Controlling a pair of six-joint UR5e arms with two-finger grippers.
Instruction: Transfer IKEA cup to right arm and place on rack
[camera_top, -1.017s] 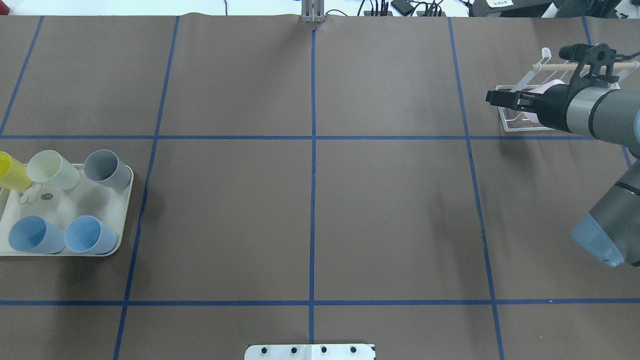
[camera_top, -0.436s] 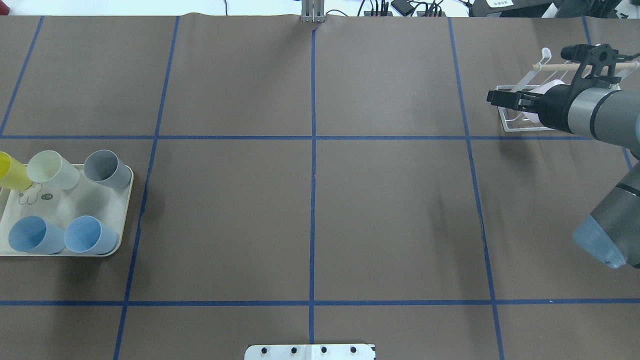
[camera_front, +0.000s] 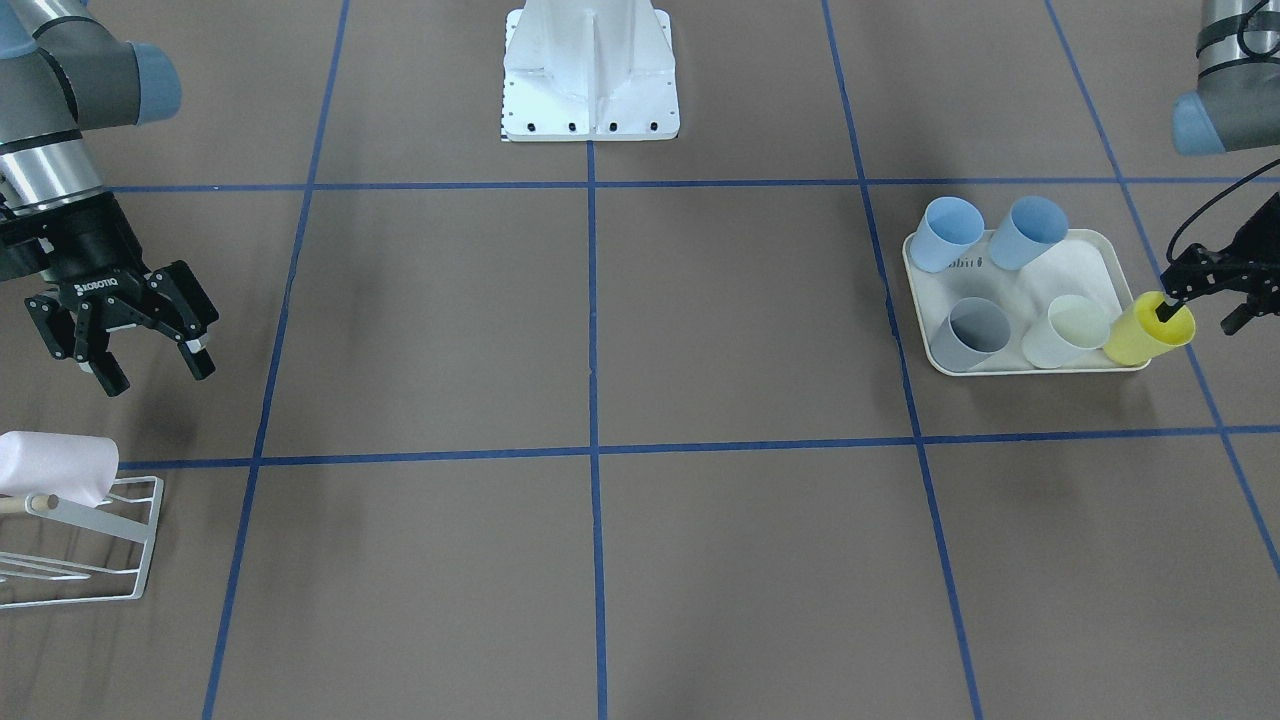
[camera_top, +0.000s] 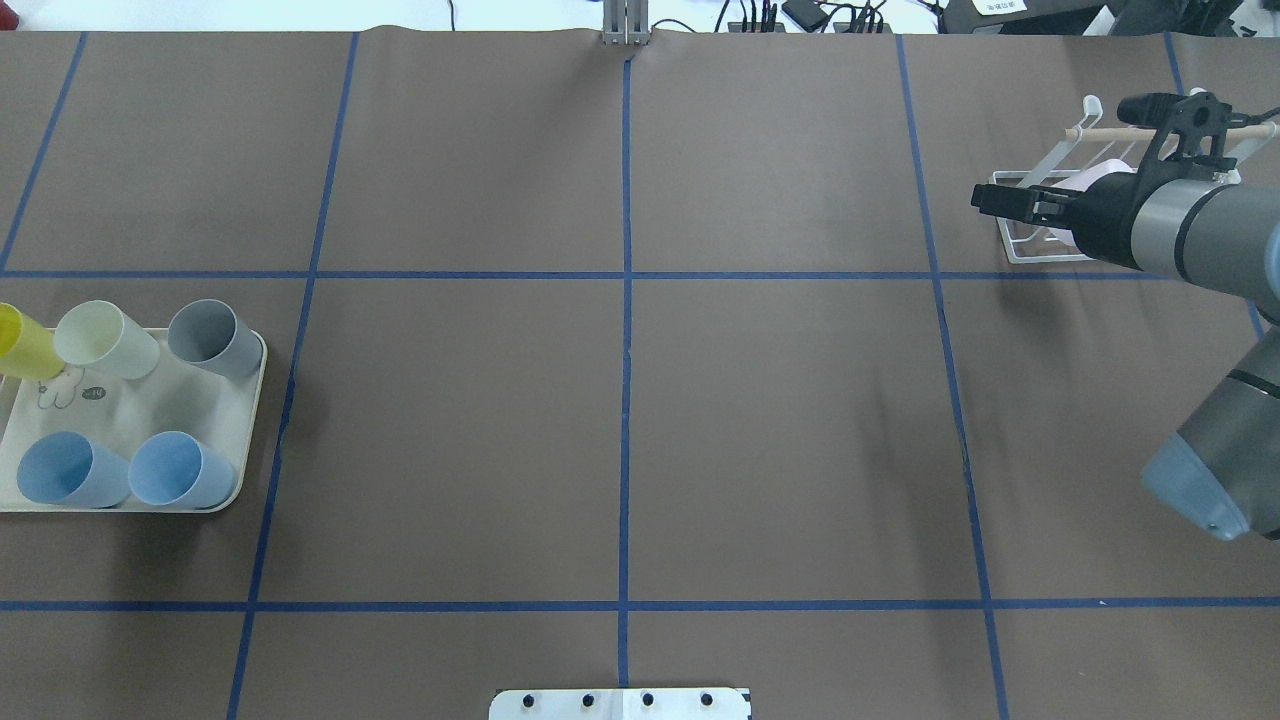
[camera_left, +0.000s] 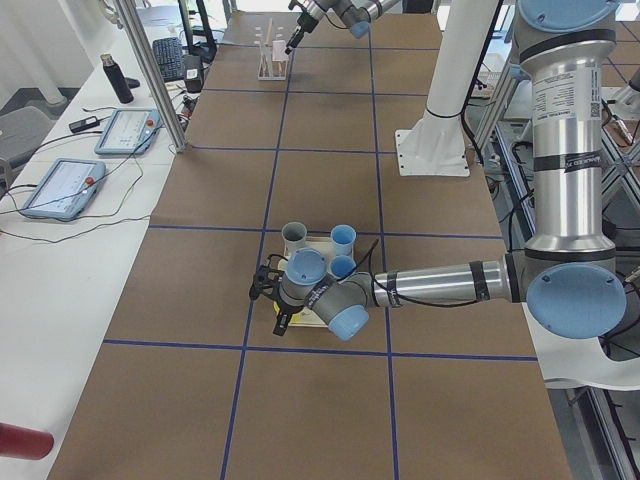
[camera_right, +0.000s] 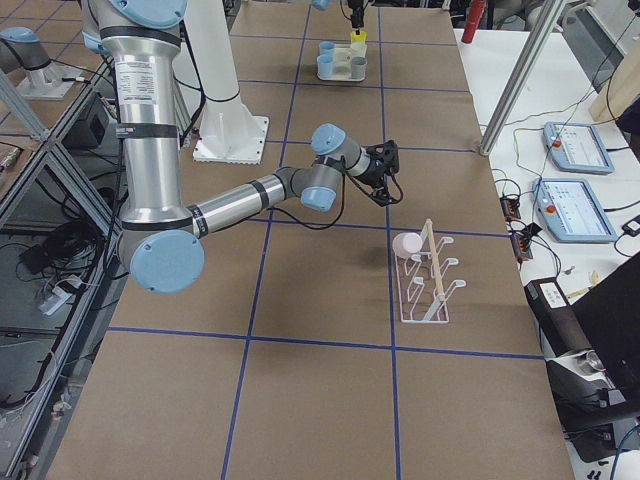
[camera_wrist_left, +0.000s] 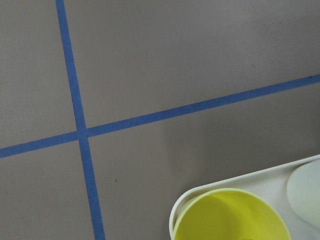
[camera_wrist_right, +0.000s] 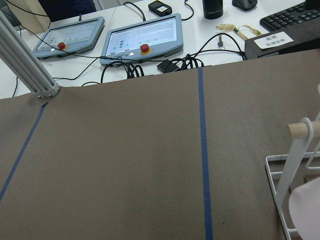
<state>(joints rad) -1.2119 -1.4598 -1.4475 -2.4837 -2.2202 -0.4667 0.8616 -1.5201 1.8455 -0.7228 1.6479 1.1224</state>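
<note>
We judge the yellow plastic cup (camera_front: 1145, 338), at a corner of the cream tray (camera_front: 1075, 255), light, stiff and slick; best gripped at its rim; the left gripper (camera_front: 1198, 316) straddles that rim, jaws apart; the right gripper (camera_front: 158, 376) gapes empty near the white wire rack (camera_front: 147, 540).

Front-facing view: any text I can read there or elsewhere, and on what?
"ROBOTIQ": on the body of the right gripper.
Small dark print on the tray: too blurred to read.
Text on the white label in the right wrist view: too small to read.
</note>
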